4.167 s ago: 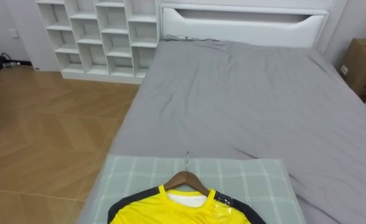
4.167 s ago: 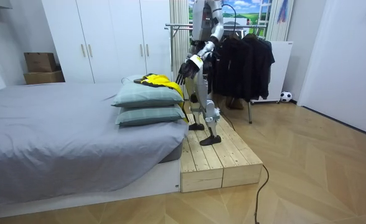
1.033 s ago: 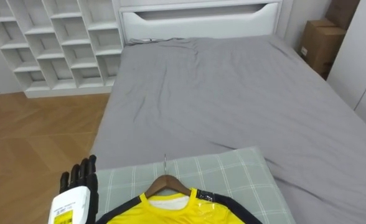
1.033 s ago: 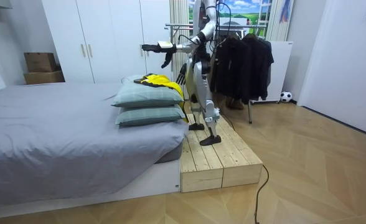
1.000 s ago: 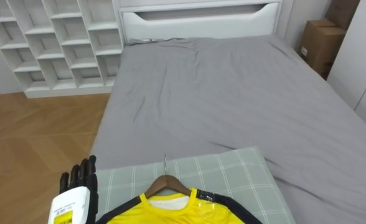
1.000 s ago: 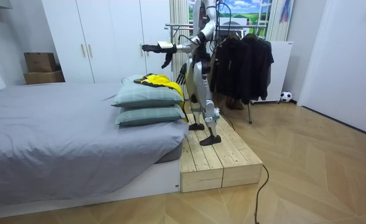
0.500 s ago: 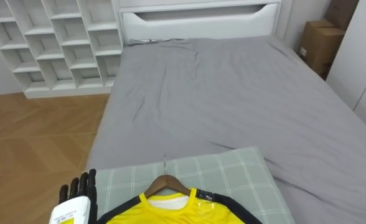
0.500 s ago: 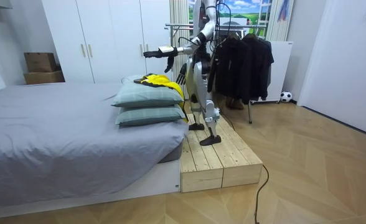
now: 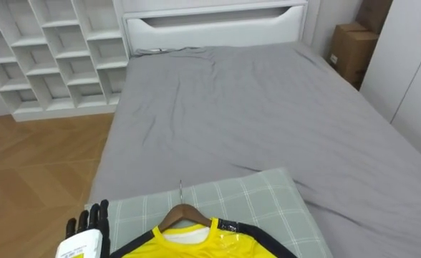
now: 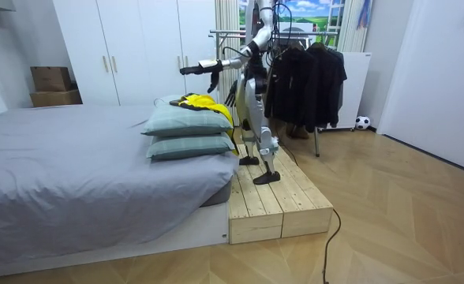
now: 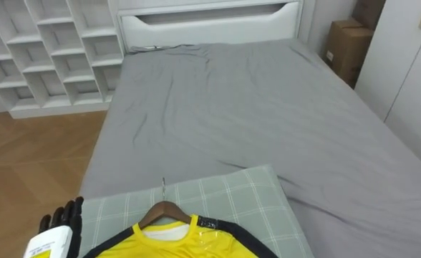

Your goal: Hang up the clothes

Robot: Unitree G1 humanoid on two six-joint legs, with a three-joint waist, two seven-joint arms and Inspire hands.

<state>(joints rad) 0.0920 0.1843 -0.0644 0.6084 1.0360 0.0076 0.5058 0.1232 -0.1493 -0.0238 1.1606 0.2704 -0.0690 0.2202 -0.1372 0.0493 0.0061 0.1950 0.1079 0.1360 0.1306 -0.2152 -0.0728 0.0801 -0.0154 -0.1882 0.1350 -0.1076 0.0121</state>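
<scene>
Since half a second ago my head view has swung a little to the right while the shirt has stayed put, and against four seconds back the left arm is a little higher and stretched further forward.

Edges first: the left hand hovers just off the left edge of the top pillow, over the edge of the bed — fingers straight and released, holding nothing. Beyond the pillow the grey bed lies open up to the white headboard. To the left are bare wood floor and white shelves; to the right, a cardboard box and wardrobe doors.

The yellow shirt, black at the sleeves, lies flat on that checked pillow, on a wooden hanger whose metal hook points toward the headboard. Neither hand touches it.

From the room view I stand on a wooden platform at the end of the bed, facing along it. The clothes rack with dark garments stands close behind me. The top pillow sits on a second pillow. The left arm reaches out level above the shirt. The right hand hangs low by my hip — it is open.
</scene>
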